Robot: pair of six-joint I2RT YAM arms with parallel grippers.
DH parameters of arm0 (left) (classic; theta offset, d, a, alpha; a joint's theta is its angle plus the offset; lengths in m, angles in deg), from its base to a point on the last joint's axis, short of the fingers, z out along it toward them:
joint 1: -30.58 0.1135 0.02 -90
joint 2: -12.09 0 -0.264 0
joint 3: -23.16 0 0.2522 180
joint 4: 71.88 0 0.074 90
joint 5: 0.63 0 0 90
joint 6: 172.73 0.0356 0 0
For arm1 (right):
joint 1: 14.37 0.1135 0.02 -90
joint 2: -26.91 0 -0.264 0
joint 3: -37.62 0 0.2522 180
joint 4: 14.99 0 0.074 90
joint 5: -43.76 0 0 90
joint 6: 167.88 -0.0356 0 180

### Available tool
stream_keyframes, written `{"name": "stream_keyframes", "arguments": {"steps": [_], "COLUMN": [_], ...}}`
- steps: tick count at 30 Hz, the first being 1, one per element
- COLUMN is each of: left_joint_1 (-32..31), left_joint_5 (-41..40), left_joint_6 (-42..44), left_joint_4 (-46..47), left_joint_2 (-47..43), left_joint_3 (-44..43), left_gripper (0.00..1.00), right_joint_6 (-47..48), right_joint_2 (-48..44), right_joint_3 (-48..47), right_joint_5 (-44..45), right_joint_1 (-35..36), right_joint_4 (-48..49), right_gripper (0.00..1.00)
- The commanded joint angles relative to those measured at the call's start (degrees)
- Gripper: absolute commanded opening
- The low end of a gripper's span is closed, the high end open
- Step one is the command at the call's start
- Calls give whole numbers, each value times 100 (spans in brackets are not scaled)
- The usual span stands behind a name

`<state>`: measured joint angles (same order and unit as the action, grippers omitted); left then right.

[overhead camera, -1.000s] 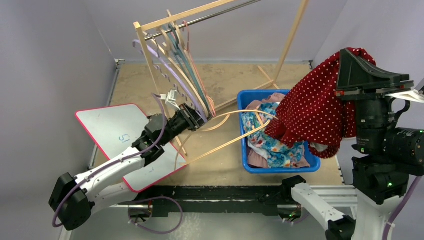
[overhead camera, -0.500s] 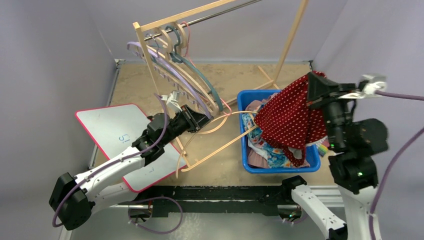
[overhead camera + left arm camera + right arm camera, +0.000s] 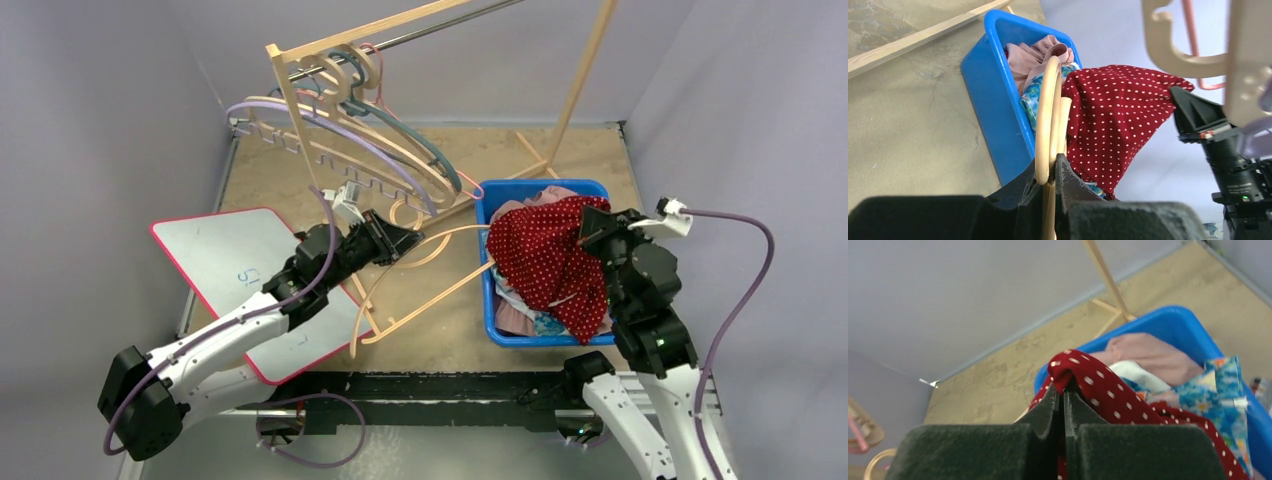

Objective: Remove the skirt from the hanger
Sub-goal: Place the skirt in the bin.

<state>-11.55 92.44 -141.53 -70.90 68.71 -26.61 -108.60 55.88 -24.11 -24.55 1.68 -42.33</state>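
The red skirt with white dots lies over the clothes in the blue bin. My right gripper is shut on a fold of the skirt low over the bin. My left gripper is shut on the pale wooden hanger, whose long arms reach from the jaws to the bin's left wall. In the left wrist view the hanger runs between the fingers toward the skirt, with its far end hidden behind the cloth.
A wooden clothes rack with several empty hangers stands at the back left, just above my left gripper. A white board with a pink rim lies under the left arm. Pink and floral clothes fill the bin.
My right gripper has come down and left with the skirt, from high at the right edge to low over the bin. The hangers on the rack have swung. The left gripper has kept its place.
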Motion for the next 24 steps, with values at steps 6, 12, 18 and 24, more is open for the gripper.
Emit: {"name": "stream_keyframes", "arguments": {"steps": [6, 12, 18, 24], "left_joint_1": [5, 5, 8, 8], "left_joint_5": [-279, -272, -307, -513], "left_joint_6": [233, 262, 287, 453], "left_joint_4": [7, -158, -305, -604], "left_joint_2": [-394, -446, -582, -797], "left_joint_3": [-474, -526, -518, -561], "left_gripper": [0, 0, 0, 0], "right_joint_6": [-2506, -3738, -3918, -3893], "right_joint_2": [526, 1165, 1484, 858], "right_joint_3": [1168, 1862, 2080, 1600], "right_joint_5": [486, 301, 490, 1403], "right_joint_1": [-21, -23, -24, -31], "right_joint_4": [-408, -548, -558, -1420], "right_gripper": [0, 0, 0, 4]}}
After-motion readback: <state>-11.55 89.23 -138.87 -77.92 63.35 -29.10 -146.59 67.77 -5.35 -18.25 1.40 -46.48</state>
